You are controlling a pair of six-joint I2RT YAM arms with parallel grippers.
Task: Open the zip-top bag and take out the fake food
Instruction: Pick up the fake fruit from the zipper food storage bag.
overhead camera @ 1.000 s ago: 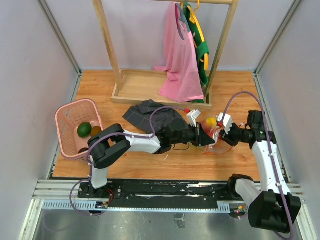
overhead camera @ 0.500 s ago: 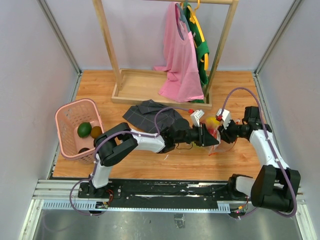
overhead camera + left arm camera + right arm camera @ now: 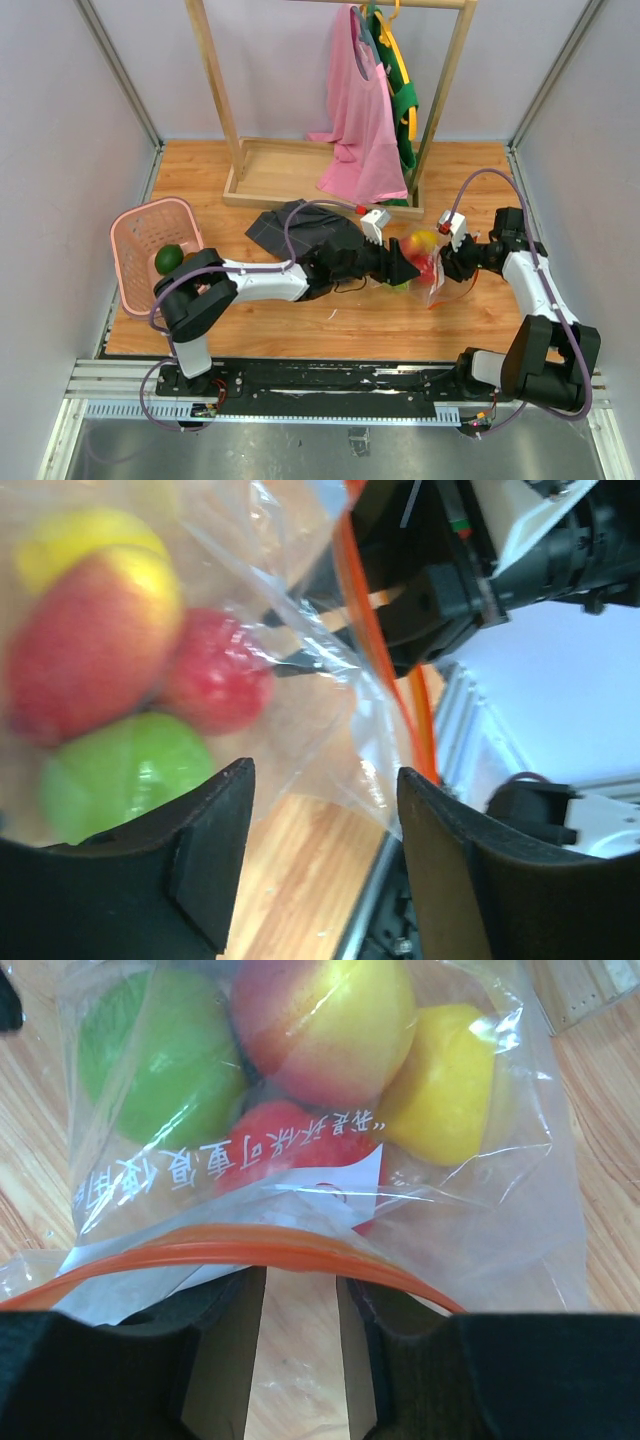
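A wooden tabletop [image 3: 480,170] is enclosed by pale grey walls [image 3: 60,120] on three sides. A pink slotted basket [image 3: 150,206] is set near the left edge of the tabletop. A wooden clothes rack [image 3: 216,90] is placed at the back, its rectangular base resting on the wood. A pink sleeveless garment [image 3: 358,120] is hung from the rack's top bar, and a green garment [image 3: 402,110] with yellow trim is hung just behind it. A grey checked cloth [image 3: 285,228] is crumpled on the tabletop just in front of the rack's base. A metal rail [image 3: 340,385] is seen along the near edge.
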